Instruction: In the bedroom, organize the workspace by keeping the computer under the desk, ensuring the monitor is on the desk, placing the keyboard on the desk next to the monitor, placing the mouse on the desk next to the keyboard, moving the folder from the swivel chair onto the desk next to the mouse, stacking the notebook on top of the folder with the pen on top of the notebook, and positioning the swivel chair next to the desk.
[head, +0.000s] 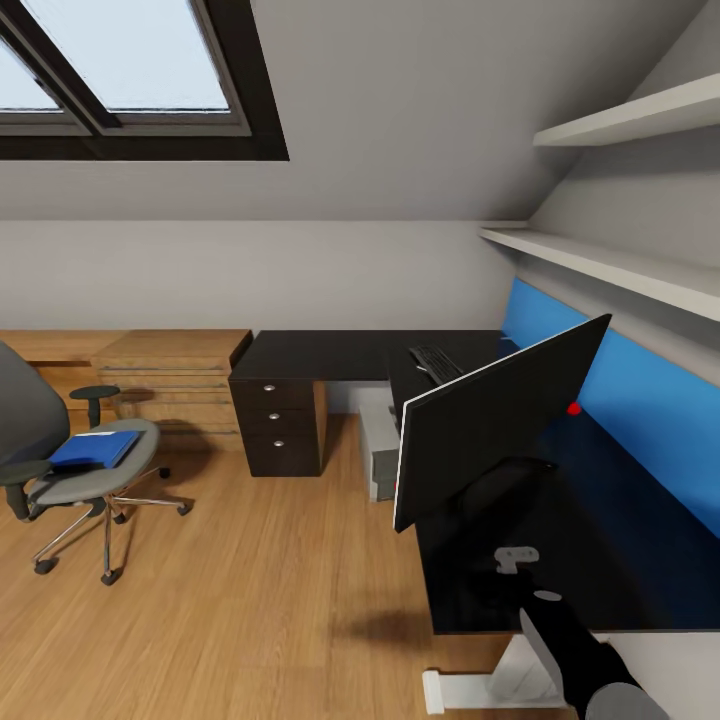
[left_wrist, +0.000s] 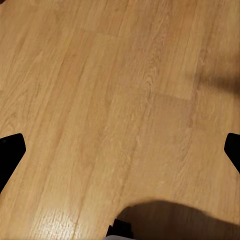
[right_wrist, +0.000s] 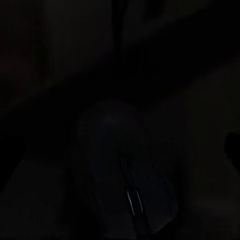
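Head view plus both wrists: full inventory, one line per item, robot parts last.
monitor: 1, black, on the desk, seen from behind
keyboard: 1, black, on the desk beyond the monitor
desk: 1, black, L-shaped along blue wall panel
drawer unit: 1, black, under the desk
computer: 1, grey, on the floor under the desk
swivel chair: 1, grey, on wood floor, apart from the desk
folder: 1, blue, on the chair seat
mouse: 1, dark, right wrist view
right arm: 1, black
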